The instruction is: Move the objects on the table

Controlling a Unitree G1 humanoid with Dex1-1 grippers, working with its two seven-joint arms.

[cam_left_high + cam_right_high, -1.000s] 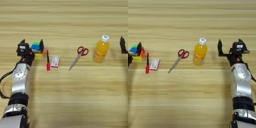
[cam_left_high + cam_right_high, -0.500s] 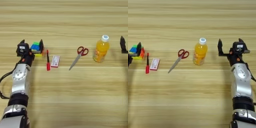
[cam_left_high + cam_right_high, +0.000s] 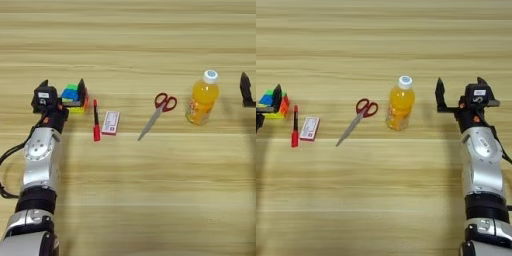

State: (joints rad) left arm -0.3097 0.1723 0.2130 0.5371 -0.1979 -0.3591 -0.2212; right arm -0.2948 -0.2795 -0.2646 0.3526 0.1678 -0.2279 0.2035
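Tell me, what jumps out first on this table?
Probably the orange drink bottle with its white cap, standing upright right of the middle, with the right claw open beside it, apart from it. At the far left, the left claw sits open over a multicoloured puzzle cube. Between them lie a red pen, a red-white card and red-handled scissors.

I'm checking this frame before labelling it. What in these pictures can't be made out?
- Puzzle cube: the left gripper is over it; its finger hides part of the cube, so contact can't be told.
- Card: print too small to read in either view.
- Right gripper: in the left eye view only one finger shows, cut off by the right edge.
- Bottle: label too small to read.
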